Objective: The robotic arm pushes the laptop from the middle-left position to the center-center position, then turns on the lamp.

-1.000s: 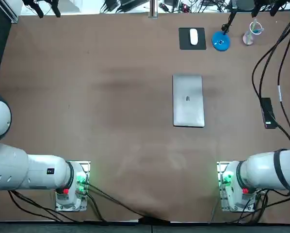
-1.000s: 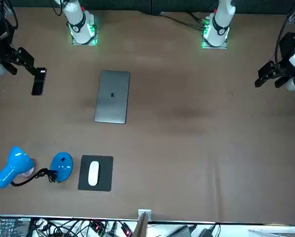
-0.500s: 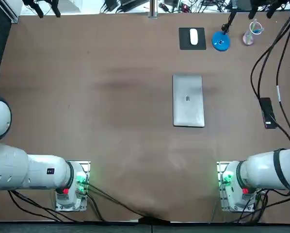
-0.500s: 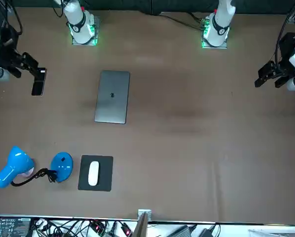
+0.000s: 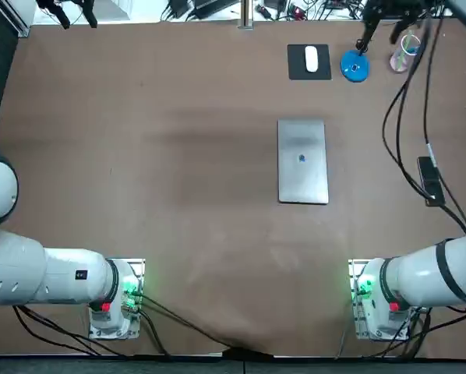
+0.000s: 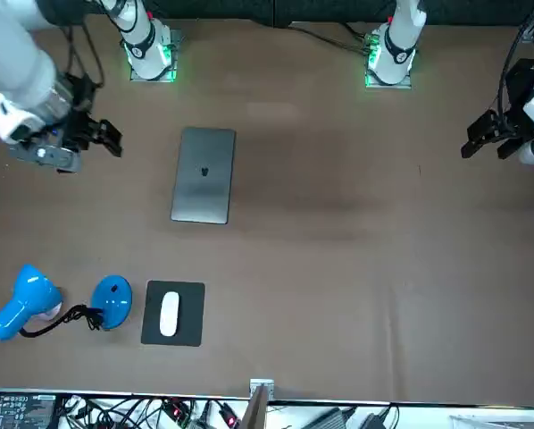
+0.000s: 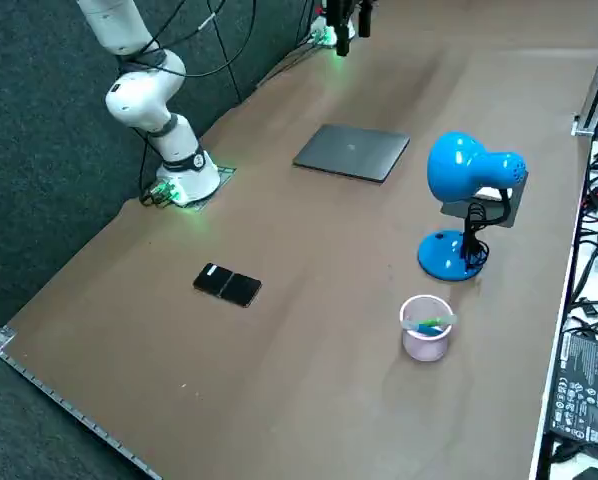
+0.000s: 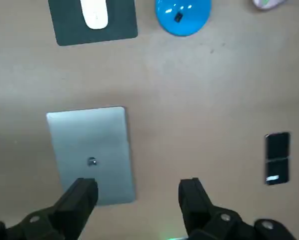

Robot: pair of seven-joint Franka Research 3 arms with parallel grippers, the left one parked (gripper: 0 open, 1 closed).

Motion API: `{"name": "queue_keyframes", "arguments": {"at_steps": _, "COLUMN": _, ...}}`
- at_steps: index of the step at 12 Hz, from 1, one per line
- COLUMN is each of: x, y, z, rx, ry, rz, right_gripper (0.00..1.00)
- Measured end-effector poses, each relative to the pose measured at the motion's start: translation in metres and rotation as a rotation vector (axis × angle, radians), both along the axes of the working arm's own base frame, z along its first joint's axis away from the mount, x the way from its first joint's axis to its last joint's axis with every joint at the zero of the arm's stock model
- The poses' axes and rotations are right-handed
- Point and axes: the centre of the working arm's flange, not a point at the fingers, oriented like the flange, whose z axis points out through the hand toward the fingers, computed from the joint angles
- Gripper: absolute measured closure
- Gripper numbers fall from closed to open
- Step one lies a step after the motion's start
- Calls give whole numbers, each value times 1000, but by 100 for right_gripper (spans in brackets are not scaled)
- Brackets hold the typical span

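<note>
The closed silver laptop [image 5: 302,161] [image 6: 204,174] [image 7: 352,152] [image 8: 91,152] lies flat a little right of the table's middle. The blue lamp [image 6: 26,299] [image 7: 464,168] stands on its round base [image 5: 354,67] [image 8: 182,15] at the far right corner, beside the mouse pad. My right gripper [image 6: 95,136] [image 8: 139,197] hangs open, high over the table, between the laptop and the black phone. It holds nothing. In the wrist view one finger [image 8: 79,197] overlaps the laptop's edge and the other [image 8: 192,195] is over bare table.
A white mouse [image 5: 311,58] [image 6: 169,314] sits on a black pad [image 8: 114,27] next to the lamp base. A black phone [image 5: 429,181] [image 7: 228,284] [image 8: 277,158] lies right of the laptop. A pink cup [image 5: 402,56] [image 7: 425,327] stands near the lamp. Arm cables [image 5: 400,125] loop overhead.
My right gripper has swung in from the table's right edge toward the laptop and now covers the phone in the front view. The laptop and lamp have not moved.
</note>
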Motion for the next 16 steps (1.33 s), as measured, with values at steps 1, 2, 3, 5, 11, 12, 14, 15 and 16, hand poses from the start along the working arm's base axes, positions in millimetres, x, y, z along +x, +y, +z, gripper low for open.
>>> {"name": "queue_keyframes", "arguments": {"at_steps": 1, "x": 1, "y": 18, "z": -9, "rx": -6, "ry": 2, "rz": -36, "right_gripper": 0}}
{"name": "queue_keyframes", "arguments": {"at_steps": 2, "x": 3, "y": 35, "z": -18, "rx": -13, "ry": 2, "rz": -79, "right_gripper": 0}}
{"name": "queue_keyframes", "arguments": {"at_steps": 3, "x": 4, "y": 53, "z": -30, "rx": -20, "ry": 0, "rz": -130, "right_gripper": 0}}
{"name": "queue_keyframes", "arguments": {"at_steps": 5, "x": 4, "y": 86, "z": -57, "rx": -35, "ry": -7, "rz": -261, "right_gripper": 0}}
{"name": "queue_keyframes", "arguments": {"at_steps": 11, "x": -24, "y": 197, "z": -159, "rx": -51, "ry": -58, "rz": -654, "right_gripper": 0}}
{"name": "queue_keyframes", "arguments": {"at_steps": 12, "x": -29, "y": 212, "z": -173, "rx": -52, "ry": -63, "rz": -722, "right_gripper": 0}}
{"name": "queue_keyframes", "arguments": {"at_steps": 14, "x": -37, "y": 239, "z": -200, "rx": -54, "ry": -72, "rz": -850, "right_gripper": 0}}
{"name": "queue_keyframes", "arguments": {"at_steps": 15, "x": -40, "y": 250, "z": -214, "rx": -54, "ry": -75, "rz": -911, "right_gripper": 0}}
{"name": "queue_keyframes", "arguments": {"at_steps": 16, "x": -44, "y": 260, "z": -227, "rx": -56, "ry": -77, "rz": -969, "right_gripper": 0}}
